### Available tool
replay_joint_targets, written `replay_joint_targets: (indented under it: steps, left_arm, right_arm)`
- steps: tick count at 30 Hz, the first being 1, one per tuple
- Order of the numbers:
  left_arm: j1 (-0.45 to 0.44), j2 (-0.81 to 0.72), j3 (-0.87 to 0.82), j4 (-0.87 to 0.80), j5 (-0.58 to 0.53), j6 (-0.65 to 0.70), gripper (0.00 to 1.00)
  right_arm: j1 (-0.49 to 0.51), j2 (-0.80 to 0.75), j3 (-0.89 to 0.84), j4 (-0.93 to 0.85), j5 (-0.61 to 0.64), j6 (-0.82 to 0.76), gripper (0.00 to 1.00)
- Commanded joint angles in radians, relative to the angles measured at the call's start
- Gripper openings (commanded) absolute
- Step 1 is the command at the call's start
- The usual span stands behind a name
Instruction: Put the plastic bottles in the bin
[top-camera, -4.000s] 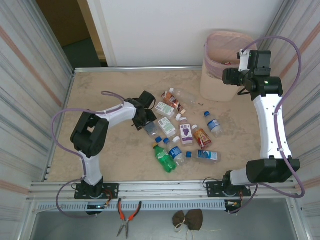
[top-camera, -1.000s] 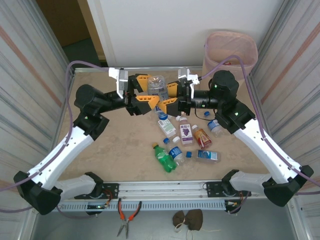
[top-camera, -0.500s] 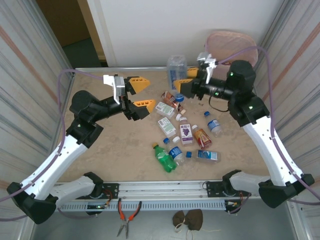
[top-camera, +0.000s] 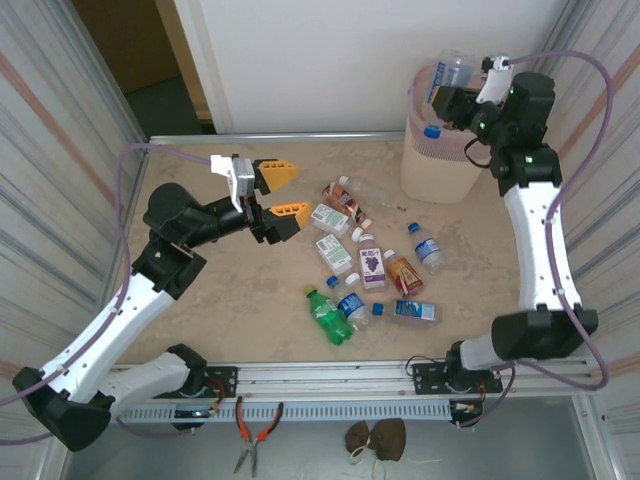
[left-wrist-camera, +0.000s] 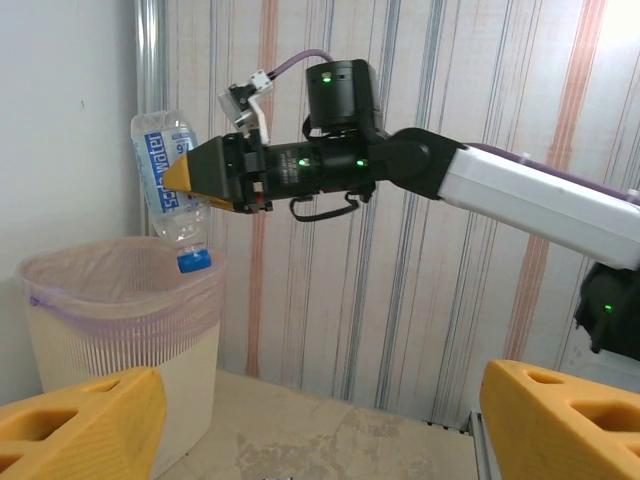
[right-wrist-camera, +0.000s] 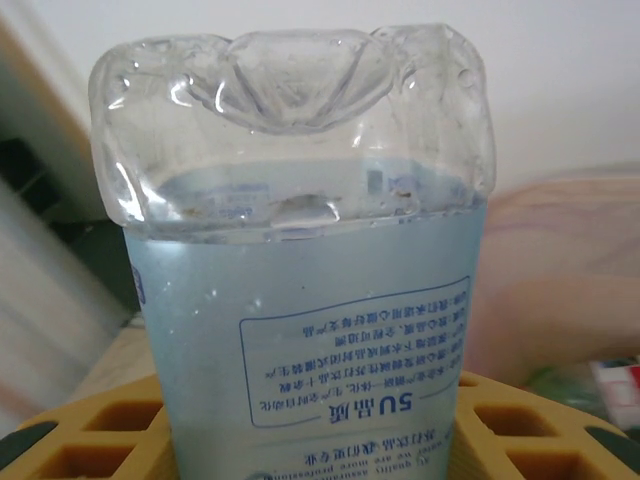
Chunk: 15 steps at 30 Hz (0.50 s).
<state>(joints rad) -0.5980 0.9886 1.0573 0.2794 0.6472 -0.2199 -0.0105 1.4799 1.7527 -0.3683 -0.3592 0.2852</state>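
Observation:
My right gripper (top-camera: 455, 100) is shut on a clear plastic bottle (top-camera: 447, 82) with a blue label. It holds the bottle upside down, blue cap (top-camera: 432, 130) lowest, just over the rim of the beige bin (top-camera: 440, 175) at the back right. In the right wrist view the bottle (right-wrist-camera: 300, 300) stands between the orange fingers (right-wrist-camera: 100, 440). The left wrist view shows the bottle (left-wrist-camera: 170, 190) above the bin (left-wrist-camera: 120, 340). My left gripper (top-camera: 279, 190) hangs open and empty above the table's left middle. Several more bottles (top-camera: 370, 265) lie mid-table, among them a green one (top-camera: 328, 316).
Corrugated walls close in the left and right sides, and a white wall stands behind the bin. A metal rail (top-camera: 330, 375) runs along the near edge between the arm bases. Pliers (top-camera: 255, 430) lie on the shelf below it.
The left gripper opened off the bottle and drew back left. The right arm carried the bottle from mid-table up and right to above the bin.

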Motion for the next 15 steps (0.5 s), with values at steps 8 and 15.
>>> replay_joint_targets:
  steps: [8, 15]
  left_arm:
    - [-0.004, -0.045, -0.036, -0.029, -0.054, 0.033, 0.82]
    - [-0.002, -0.047, -0.053, -0.174, -0.254, 0.035, 0.8]
  right_arm:
    - [-0.042, 0.347, 0.457, -0.281, 0.221, -0.13, 0.4]
    - [-0.046, 0.596, 0.764, -0.492, 0.275, -0.218, 0.4]
